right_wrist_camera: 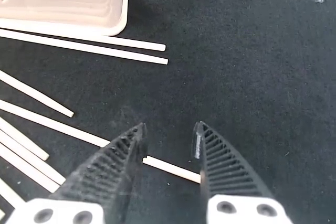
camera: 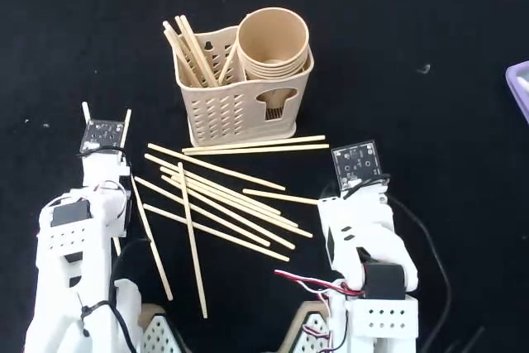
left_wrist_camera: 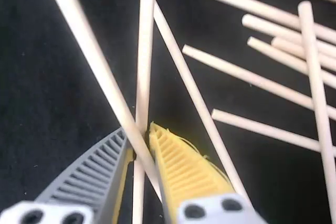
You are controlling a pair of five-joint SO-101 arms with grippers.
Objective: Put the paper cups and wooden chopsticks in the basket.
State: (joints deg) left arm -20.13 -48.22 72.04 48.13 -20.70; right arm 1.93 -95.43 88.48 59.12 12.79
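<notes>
High view looks down on a black cloth surface [camera: 446, 204] where a beige slotted plastic basket [camera: 240, 113] stands upright, beyond the two white arms. Its right compartment holds a stack of tan paper cups [camera: 273, 35], nested and upright. Its left compartment holds a bundle of pale wooden chopsticks [camera: 188, 51] that lean out over the rim. Many loose wooden chopsticks [camera: 223, 196] lie fanned over the surface in front of the basket, between the arms, with several overlapping. A parallel pair of chopsticks [camera: 256, 145] lies just beside the basket's base. Left wrist view shows the left claw [left_wrist_camera: 137, 129], one finger grey and one yellow, clamped on two crossed chopsticks [left_wrist_camera: 94, 61] that pass between the fingers, with other sticks lying on the surface nearby. Right wrist view shows the right claw [right_wrist_camera: 168, 132] with its black fingers spread apart and holding nothing. It is over the end of a single chopstick [right_wrist_camera: 163, 165], which lies flat on the surface beneath the gap.
</notes>
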